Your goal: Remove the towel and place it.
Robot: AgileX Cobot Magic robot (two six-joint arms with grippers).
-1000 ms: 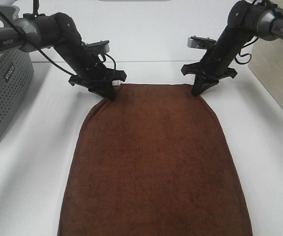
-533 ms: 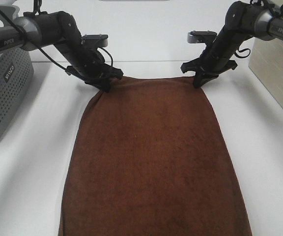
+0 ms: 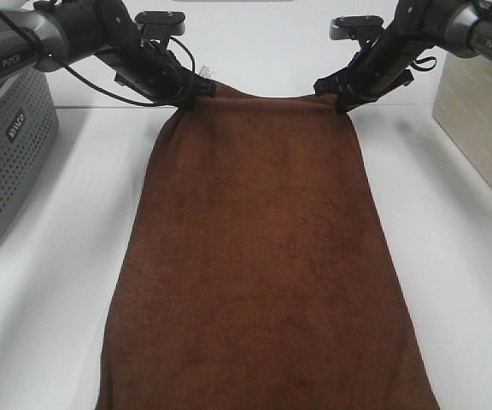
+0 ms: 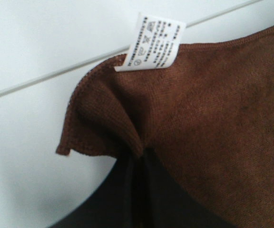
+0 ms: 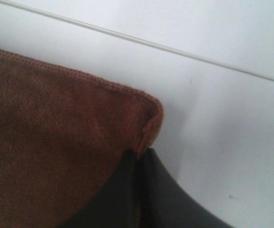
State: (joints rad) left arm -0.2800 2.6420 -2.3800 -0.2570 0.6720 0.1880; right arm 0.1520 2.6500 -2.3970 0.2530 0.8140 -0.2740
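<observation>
The dark brown towel (image 3: pixel 263 256) hangs stretched from its two far corners over the white table (image 3: pixel 49 282) and runs off the near edge of the exterior view. My left gripper (image 3: pixel 193 92) is shut on the far left corner, where the white tag (image 4: pixel 152 42) sticks up. My right gripper (image 3: pixel 342 101) is shut on the far right corner. In the left wrist view the towel (image 4: pixel 208 118) folds into the closed jaws. In the right wrist view the hemmed corner (image 5: pixel 144 123) is pinched the same way.
A grey perforated basket (image 3: pixel 7 145) stands at the left edge of the table. A beige box (image 3: pixel 477 128) stands at the right edge. The white table top goes on beyond a thin seam behind the towel.
Both grippers have risen and moved toward the far side with the towel's corners. The towel's far edge has lifted off the table and the cloth is pulled longer.
</observation>
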